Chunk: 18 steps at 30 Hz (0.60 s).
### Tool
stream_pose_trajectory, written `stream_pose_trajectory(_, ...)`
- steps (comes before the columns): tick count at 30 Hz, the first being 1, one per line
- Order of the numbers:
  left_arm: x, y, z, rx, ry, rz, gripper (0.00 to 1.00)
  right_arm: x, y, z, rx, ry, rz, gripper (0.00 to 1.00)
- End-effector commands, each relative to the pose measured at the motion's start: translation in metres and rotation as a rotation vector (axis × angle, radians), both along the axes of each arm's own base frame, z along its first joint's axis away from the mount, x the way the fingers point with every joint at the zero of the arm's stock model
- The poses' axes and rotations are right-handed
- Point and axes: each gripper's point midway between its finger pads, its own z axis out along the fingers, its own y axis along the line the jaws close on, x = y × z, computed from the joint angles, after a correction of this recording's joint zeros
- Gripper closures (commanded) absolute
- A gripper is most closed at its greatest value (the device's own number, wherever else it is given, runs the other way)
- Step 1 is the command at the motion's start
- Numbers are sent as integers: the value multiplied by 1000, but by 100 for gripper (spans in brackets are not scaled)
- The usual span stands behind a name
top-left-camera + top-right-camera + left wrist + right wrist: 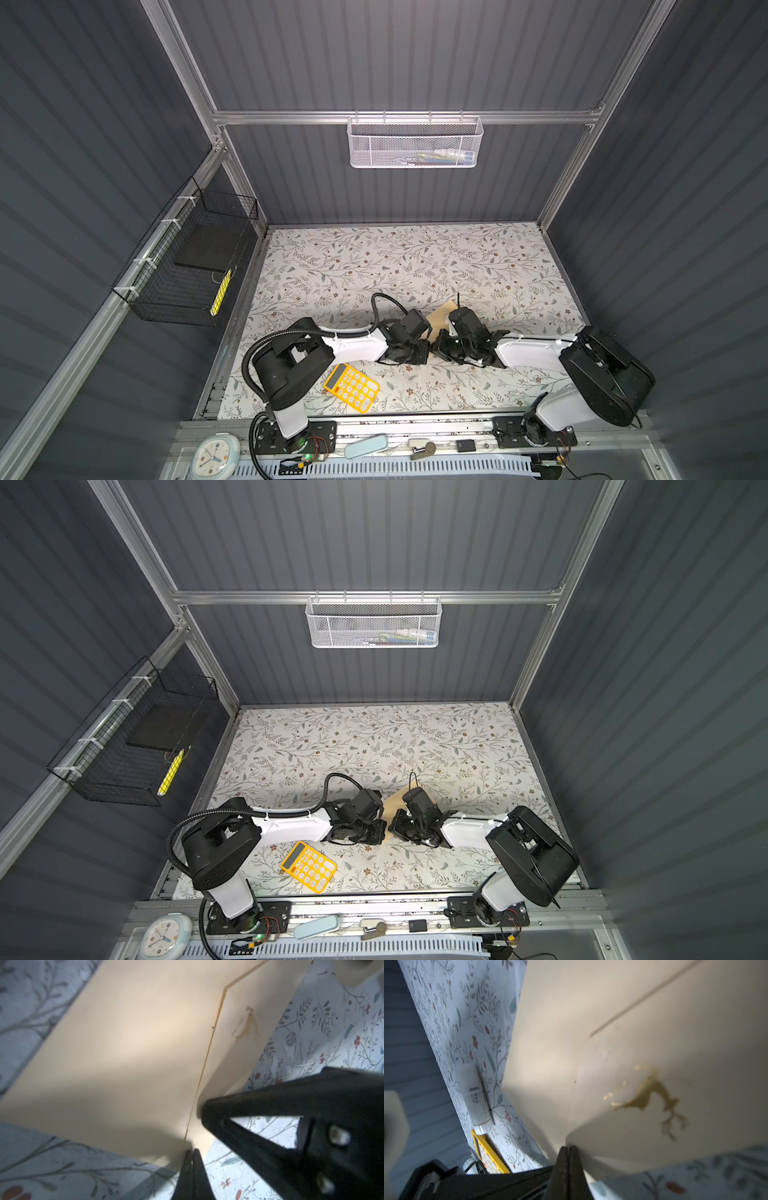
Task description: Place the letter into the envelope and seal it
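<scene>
The tan envelope (439,319) lies in the middle of the floral table, mostly covered by both wrists in both top views. In the left wrist view the envelope (124,1053) shows its flap with a gold deer mark (247,1024). My left gripper (192,1152) is shut on the envelope's edge beside the flap's fold. My right gripper (568,1148) is shut and slides its tips along the folded-down flap, and the flap (654,1095) lies flat. The two grippers meet tip to tip (432,345). The letter is out of view.
A yellow calculator (352,387) lies near the front, beside the left arm. A white glue-stick tube (477,1101) lies on the table under that arm. On the back rail hangs a white mesh basket (415,143), on the left wall a black wire basket (187,266).
</scene>
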Motion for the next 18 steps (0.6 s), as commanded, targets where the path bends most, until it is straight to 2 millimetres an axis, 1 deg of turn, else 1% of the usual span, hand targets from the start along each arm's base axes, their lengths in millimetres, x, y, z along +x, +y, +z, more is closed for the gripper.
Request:
stream_pose_trajectory(1, -24, 41, -50, 188, 95, 12, 96, -4, -35, -31, -145, 68, -34, 100)
stream_pose_trajectory(10, -27, 44, -54, 183, 102, 21, 96, 20, -62, -35, -174, 73, -101, 100)
stream_pose_trajectory(13, -27, 44, -53, 178, 102, 21, 96, 29, -65, -33, -162, 59, -103, 100)
stream_pose_trajectory(18, -29, 45, -51, 165, 103, 26, 96, 37, -73, -33, -170, 65, -118, 100)
